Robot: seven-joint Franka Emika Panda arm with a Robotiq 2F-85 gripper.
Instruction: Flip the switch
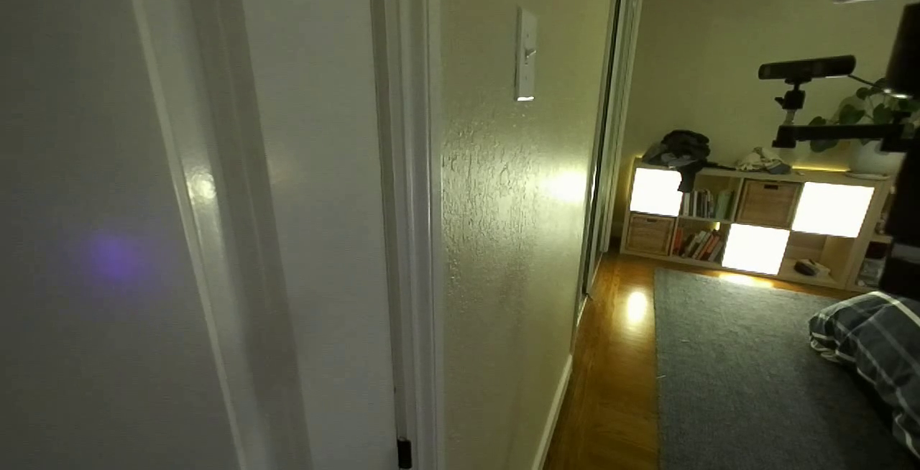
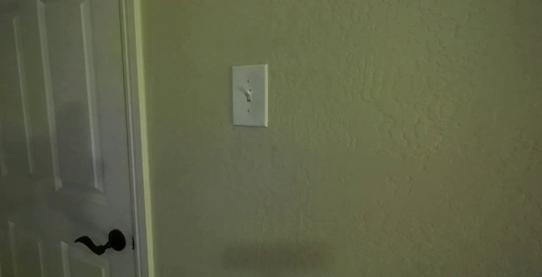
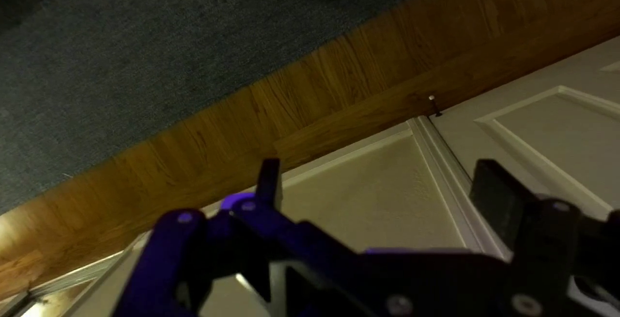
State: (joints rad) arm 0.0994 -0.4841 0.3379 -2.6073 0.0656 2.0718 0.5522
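Crowding the left of an exterior view, nearest the camera, with white door (image 1: 316, 168); showing, past the edge of the door frame (image 1: 413, 168), the switch (image 1: 525, 54) fixed upright on the wall (image 1: 496, 240), and, well apart at far right, a dark camera (image 1: 806, 67) on a bracket.

Facing the wall in an exterior view, setting the switch above and right of the door handle (image 2: 101, 242), apparently tipping its toggle (image 2: 247, 93) up, with nothing reaching it.

Looking down over rug (image 3: 160, 55) and floor (image 3: 310, 99) in the wrist view, showing the gripper (image 3: 380, 181) with jaws wide apart, grasping nothing visible; not showing the switch.

Seeing no table, so placing by door and wall edges.

Judging the approach to be the step in hand; probably calling next for reaching the switch, narrowing the jaws, and pushing the toggle down.
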